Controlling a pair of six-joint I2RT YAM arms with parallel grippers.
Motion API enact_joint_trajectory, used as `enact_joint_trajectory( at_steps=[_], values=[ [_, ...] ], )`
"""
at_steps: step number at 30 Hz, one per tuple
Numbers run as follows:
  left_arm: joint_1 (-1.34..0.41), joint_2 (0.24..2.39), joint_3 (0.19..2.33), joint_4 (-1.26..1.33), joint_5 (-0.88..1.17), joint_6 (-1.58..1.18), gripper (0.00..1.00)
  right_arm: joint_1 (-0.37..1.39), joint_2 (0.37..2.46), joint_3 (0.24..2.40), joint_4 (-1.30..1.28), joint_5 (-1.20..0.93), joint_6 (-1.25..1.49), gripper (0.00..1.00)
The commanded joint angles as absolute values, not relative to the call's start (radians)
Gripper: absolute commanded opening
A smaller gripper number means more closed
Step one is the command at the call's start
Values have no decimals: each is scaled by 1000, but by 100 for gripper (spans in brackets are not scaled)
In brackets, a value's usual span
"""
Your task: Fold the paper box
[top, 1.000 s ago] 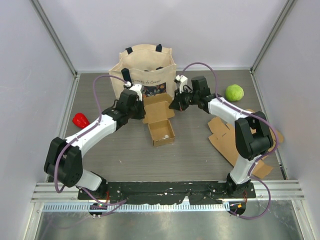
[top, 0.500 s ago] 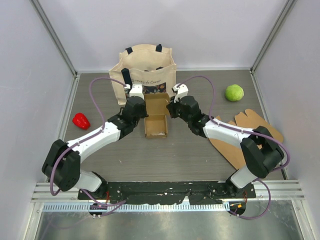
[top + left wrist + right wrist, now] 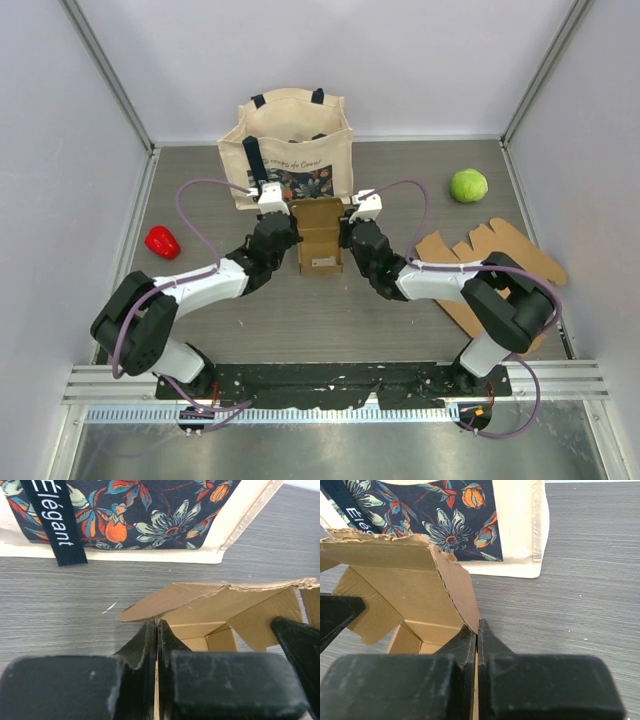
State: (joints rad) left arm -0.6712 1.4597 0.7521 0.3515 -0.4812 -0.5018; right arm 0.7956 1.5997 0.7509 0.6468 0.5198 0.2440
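Just in front of the tote bag [image 3: 290,140], near mid-surface: paper box [image 3: 321,245], half formed, back flap raised toward the bag. Pinched on its left wall by the left tool [image 3: 157,627], closed thin on the cardboard; pinched on its right wall by the right tool [image 3: 477,630], likewise clamped on the board. Gripped from both sides probably to keep the walls upright and steady for the next fold. Grey wood-grain surface [image 3: 300,320], pale walls [image 3: 300,60] around; flat cardboard blanks [image 3: 520,255] and green round fruit [image 3: 468,185] at right, red pepper [image 3: 160,240] at left, all well apart from the box
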Motion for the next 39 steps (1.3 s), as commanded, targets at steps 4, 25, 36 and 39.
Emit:
enact_joint_trajectory(
  at_steps=[4, 25, 36, 39],
  values=[
    [-705, 1482, 713, 436, -601, -564, 5, 827, 1614, 654, 929, 725, 229, 1],
    [-804, 1479, 601, 499, -678, -581, 5, 965, 1675, 517, 1187, 931, 192, 3],
    [-819, 1462, 580, 500, -690, -557, 0, 992, 1585, 659, 806, 1055, 428, 2],
    [-825, 1453, 574, 500, -698, -572, 0, 1000, 1621, 679, 811, 1072, 417, 3]
  ],
)
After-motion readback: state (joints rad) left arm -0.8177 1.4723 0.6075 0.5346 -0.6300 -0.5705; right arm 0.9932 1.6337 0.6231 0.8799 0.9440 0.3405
